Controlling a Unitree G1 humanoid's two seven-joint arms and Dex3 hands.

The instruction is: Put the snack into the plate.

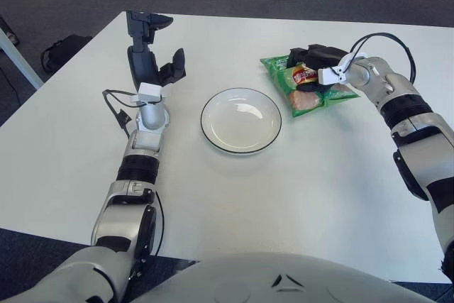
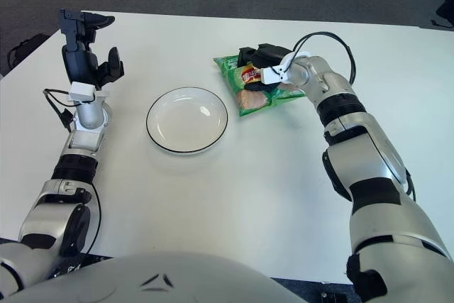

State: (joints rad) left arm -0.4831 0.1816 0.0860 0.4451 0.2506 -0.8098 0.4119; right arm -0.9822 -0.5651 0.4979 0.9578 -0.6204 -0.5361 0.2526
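Your right hand [image 1: 317,62] is closing on the green snack bag [image 1: 306,84] lying beneath it, at the plate's [image 1: 240,120] two o'clock.

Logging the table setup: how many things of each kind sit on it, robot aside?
Snack bag: 1, green, under the right hand
Plate: 1, white with a dark rim
Left hand holds nothing.
Total: 2

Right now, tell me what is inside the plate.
Nothing shows inside the plate: its white bowl is bare, with only light glinting on it. The snack bag lies on the table to its right under the right hand. The left hand is raised on its left.
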